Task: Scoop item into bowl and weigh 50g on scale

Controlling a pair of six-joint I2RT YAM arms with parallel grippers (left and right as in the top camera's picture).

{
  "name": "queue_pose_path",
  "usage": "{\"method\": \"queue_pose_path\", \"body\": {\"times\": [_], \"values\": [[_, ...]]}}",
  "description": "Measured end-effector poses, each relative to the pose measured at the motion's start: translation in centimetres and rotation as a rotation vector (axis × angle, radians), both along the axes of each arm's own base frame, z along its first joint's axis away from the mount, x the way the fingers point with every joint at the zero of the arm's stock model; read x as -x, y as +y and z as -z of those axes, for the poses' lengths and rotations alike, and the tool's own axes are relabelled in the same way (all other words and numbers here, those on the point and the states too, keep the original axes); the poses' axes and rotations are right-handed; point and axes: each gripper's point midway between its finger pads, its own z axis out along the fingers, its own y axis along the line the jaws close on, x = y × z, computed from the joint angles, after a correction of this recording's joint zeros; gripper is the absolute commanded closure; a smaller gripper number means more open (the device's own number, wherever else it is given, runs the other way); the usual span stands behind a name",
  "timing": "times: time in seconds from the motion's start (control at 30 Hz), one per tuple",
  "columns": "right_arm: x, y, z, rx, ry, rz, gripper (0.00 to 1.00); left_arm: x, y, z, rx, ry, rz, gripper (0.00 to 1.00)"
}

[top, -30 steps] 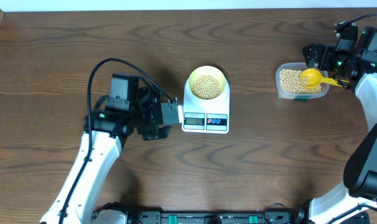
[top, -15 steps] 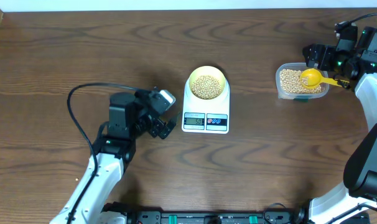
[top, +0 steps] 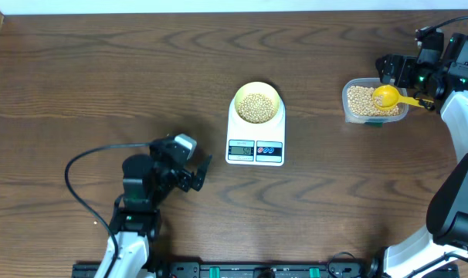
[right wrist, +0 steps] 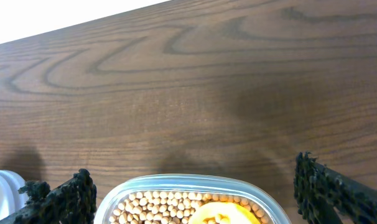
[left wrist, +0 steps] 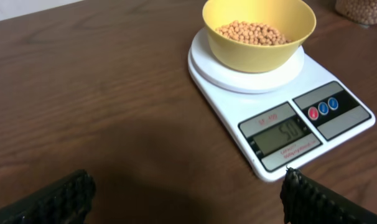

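The pale yellow-green bowl (top: 256, 86) stands on the white scale (top: 255, 136) with tan beans (top: 256, 106) in it. In the left wrist view the bowl (left wrist: 257, 56) and its beans (left wrist: 251, 31) sit on the scale (left wrist: 238, 74), whose display (left wrist: 279, 134) reads about 50. My left gripper (top: 197, 174) is open and empty, front-left of the scale; its fingers (left wrist: 188, 196) frame bare table. My right gripper (top: 395, 71) is open and holds nothing, its fingers (right wrist: 195, 190) spread either side of the bean tub.
A clear plastic tub (top: 348, 108) of beans stands at the right with a yellow scoop (top: 387, 96) lying in it; the right wrist view shows its rim (right wrist: 176, 180) and the scoop (right wrist: 229, 214). The left arm's black cable (top: 83, 166) loops over the table.
My left arm has drawn back from the scale's left side toward the front-left of the table. The right arm, scoop, bowl and scale have not moved.
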Motion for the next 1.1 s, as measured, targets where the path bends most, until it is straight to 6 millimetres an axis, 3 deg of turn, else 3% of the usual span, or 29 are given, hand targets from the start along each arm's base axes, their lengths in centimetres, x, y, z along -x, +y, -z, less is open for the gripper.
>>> {"method": "queue_pose_path", "body": {"times": [0.37,0.8,0.97,1.1], "values": [[0.0,0.0,0.0,0.0,0.001,0.0,0.01,3.5,0.5,2.6,0.013,-0.049,-0.015,0.02],[0.0,0.0,0.0,-0.001,0.001,0.0,0.01,4.5,3.5,1.3,-0.007,-0.078,-0.202,0.02],[0.0,0.0,0.0,0.0,0.001,0.0,0.01,4.0,6.1,-3.3,0.063,-0.245,-0.378,0.02],[0.0,0.0,0.0,-0.001,0.002,0.0,0.01,4.2,7.8,-5.0,0.079,-0.319,-0.479,0.03]]}}
